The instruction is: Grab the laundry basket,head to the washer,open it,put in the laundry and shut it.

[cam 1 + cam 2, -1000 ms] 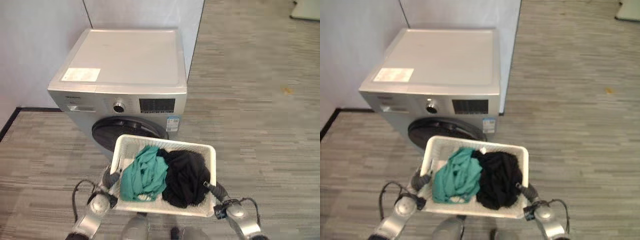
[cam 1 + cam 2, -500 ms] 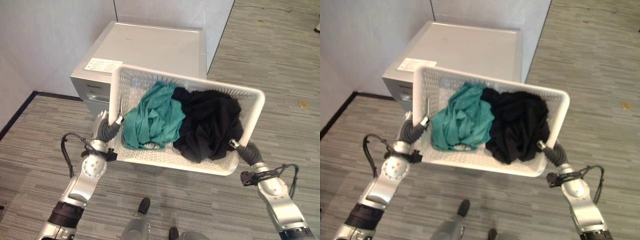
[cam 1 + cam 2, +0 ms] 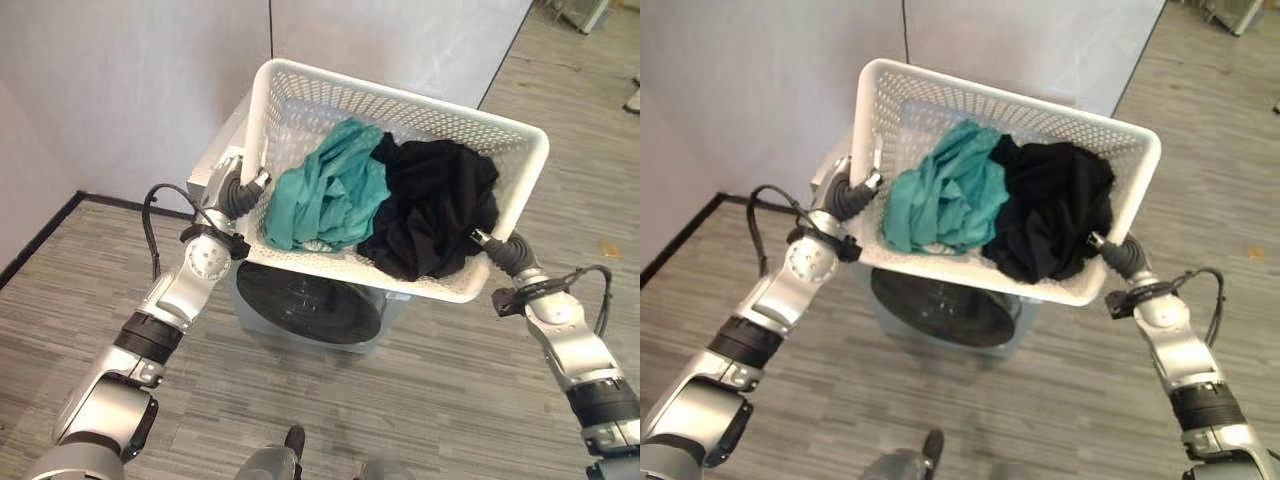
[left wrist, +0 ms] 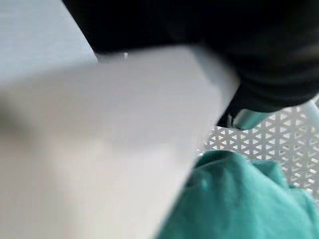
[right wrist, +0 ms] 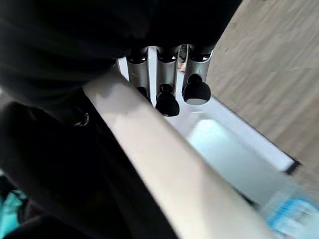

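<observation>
The white perforated plastic laundry basket is held aloft above the silver front-loading washer, carrying a crumpled teal garment with a black garment at its 3 o'clock. The left hand has its fingers clamped on the rim at 9 o'clock; the right hand has its fingers clamped on the rim at 4 o'clock. The basket looks tilted toward the robot, so the clothes could spill, or a rim could slip free.

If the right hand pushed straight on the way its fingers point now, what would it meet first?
The right hand is already clamped on the white perforated plastic laundry basket at its end rim, so it meets that first. Just past it lies the black garment, probably next.
</observation>
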### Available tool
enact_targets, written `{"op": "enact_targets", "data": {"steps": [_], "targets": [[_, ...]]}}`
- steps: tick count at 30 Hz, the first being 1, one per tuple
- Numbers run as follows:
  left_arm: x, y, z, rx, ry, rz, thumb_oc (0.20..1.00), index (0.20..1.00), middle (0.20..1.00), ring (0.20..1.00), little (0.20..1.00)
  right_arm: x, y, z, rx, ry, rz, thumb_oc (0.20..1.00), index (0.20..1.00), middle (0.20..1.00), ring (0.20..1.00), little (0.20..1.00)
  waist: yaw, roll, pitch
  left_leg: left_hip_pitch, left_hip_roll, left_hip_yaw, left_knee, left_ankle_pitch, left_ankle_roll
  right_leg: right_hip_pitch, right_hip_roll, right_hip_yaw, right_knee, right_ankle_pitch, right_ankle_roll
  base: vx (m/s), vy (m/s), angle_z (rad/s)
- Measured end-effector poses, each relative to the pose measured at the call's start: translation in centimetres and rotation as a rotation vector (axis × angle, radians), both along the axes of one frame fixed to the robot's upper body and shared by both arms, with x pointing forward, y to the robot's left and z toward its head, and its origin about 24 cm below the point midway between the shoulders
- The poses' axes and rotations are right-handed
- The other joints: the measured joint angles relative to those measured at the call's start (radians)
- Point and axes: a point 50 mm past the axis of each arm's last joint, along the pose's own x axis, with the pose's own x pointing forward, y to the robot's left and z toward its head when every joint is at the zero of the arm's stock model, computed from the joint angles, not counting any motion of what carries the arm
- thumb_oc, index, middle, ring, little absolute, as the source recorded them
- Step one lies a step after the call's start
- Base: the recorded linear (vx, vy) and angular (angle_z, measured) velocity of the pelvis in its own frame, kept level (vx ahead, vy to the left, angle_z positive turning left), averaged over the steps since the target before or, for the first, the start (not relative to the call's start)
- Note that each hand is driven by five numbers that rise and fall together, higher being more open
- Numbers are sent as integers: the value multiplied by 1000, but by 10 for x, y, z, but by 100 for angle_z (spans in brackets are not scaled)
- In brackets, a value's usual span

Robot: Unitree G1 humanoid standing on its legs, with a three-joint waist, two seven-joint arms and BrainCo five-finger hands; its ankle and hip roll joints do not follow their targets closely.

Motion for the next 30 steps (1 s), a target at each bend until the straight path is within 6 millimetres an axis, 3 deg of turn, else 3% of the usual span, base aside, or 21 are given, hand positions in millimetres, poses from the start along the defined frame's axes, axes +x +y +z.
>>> {"op": "enact_targets", "data": {"steps": [3,5,8,11,12,13,14,15,16,17,18,19,20,21,22,24,25,26,28,29,30], "targets": [[2,-4,4,3,-9,-14,200,200,200,200,200,3,-6,9,-21,-15,-12,200,200,200,200,200,-40,-9,-4,20,5,-52,-22,0,-16,-30,43,-12,-212,-7,-11,329,-1,45],[7,-9,4,24,11,-24,200,200,200,200,200,5,-13,19,-40,-35,-29,200,200,200,200,200,-79,-6,-2,28,12,-112,-32,3,-22,-67,109,1,-424,37,-13,297,-16,67],[9,-21,-2,47,65,-73,200,200,200,200,200,1,-26,19,-70,-16,-64,200,200,200,200,200,-101,-20,-11,50,-3,-176,-32,-16,-28,-82,143,22,-561,134,-3,227,-24,78],[12,-29,-15,50,148,-93,200,200,200,200,200,-6,-36,16,-119,15,-71,200,200,200,200,200,-112,-54,-51,70,-30,-194,-49,-32,-24,-51,108,-54,-518,139,-37,120,-49,68],[12,-29,-18,54,173,-99,200,200,200,200,200,-10,-36,14,-119,18,-62,200,200,200,200,200,-114,-79,-75,33,-42,-165,27,-58,-167,-16,102,-33,-556,155,-95,19,-41,67],[14,-32,-13,63,167,-105,200,200,200,200,200,-15,-40,17,-131,0,-64,200,200,200,200,200,-123,-92,-71,-85,-68,-101,292,-118,-257,6,90,-47,-620,256,-140,12,-21,57],[15,-33,-13,59,167,-109,200,200,200,200,200,-16,-40,19,-140,-7,-59,200,200,200,200,200,-117,-74,-65,-157,-47,-79,444,-136,-233,6,114,-44,-625,242,-148,95,12,-5],[16,-27,-12,64,171,-93,1000,1000,1000,1000,1000,-11,-36,21,-145,-8,-46,1000,1000,1000,1000,1000,-82,-67,-56,-216,-1,-85,565,-138,-178,-13,144,-6,-592,239,-178,103,42,-50],[16,-25,-10,67,166,-86,1000,1000,1000,1000,1000,-10,-35,20,-147,-4,-44,1000,1000,1000,1000,1000,-78,-71,-51,-231,17,-84,600,-147,-175,-23,149,-9,-590,241,-187,172,75,-55],[19,-22,-6,82,157,-72,1000,1000,1000,1000,1000,-10,-38,14,-137,21,-58,944,944,944,944,944,-77,-93,-38,-245,56,-125,518,-159,-176,-16,139,2,-604,238,-184,100,98,-6],[20,-23,-4,85,152,-73,1000,1000,1000,1000,1000,-10,-40,11,-131,40,-76,1000,1000,1000,1000,1000,-86,-102,-34,-224,70,-148,418,-157,-181,-23,134,3,-617,238,-182,100,119,-6],[21,-26,1,88,123,-88,1000,1000,1000,1000,1000,-6,-48,8,-128,70,-116,1000,1000,1000,1000,1000,-77,-104,-27,-196,70,-201,249,-151,-188,-26,122,45,-635,244,-131,85,171,-35],[20,-30,4,79,106,-100,1000,1000,1000,1000,1000,-7,-60,11,-144,87,-157,1000,1000,1000,1000,1000,-67,-81,-21,-158,80,-198,155,-153,-184,-29,128,73,-656,227,-96,141,179,-71],[21,-34,1,47,114,-110,1000,1000,1000,1000,1000,-6,-72,11,-145,116,-212,1000,1000,1000,1000,1000,-57,-33,-24,-128,74,-192,145,-158,-161,-12,132,97,-685,221,-62,158,174,-86],[23,-36,2,35,113,-117,1000,1000,1000,1000,1000,-6,-77,8,-133,132,-242,1000,1000,1000,1000,1000,-34,-3,-16,-107,81,-196,116,-127,-143,-21,157,124,-650,194,-19,162,144,-93],[32,-38,-1,38,149,-101,1000,1000,1000,1000,1000,-7,-82,3,-135,185,-271,1000,1000,1000,1000,1000,-59,16,-11,-86,98,-137,82,-116,-129,-45,173,137,-384,109,-46,178,136,-20],[34,-40,0,15,156,-103,1000,1000,1000,1000,1000,-8,-85,-2,-136,211,-284,843,843,843,843,843,-65,-3,-22,-66,78,-132,45,-113,-133,-17,146,135,-371,87,-51,150,91,21],[37,-39,3,-2,154,-97,1000,1000,1000,1000,1000,-8,-86,-9,-145,244,-292,843,843,843,843,843,-62,-40,-49,-59,48,-111,8,-101,-153,38,104,148,-454,58,-64,170,66,-16],[44,-22,3,-34,177,-18,1000,1000,1000,1000,1000,7,-77,-6,-148,246,-279,639,639,639,639,639,-59,2,-50,-57,61,-111,-1,-65,-157,91,103,160,-599,99,-77,121,36,-59],[46,-19,4,-36,179,-1,1000,1000,1000,1000,1000,11,-73,-6,-161,253,-267,526,526,526,526,526,-56,6,-53,-54,65,-109,-11,-55,-159,94,106,170,-616,110,-70,132,35,-74],[52,-13,8,-28,173,45,1000,1000,1000,1000,1000,23,-63,-5,-179,268,-246,479,479,479,479,479,-55,3,-54,-37,67,-108,-29,-32,-160,110,108,192,-649,132,-64,92,30,-59]]}}
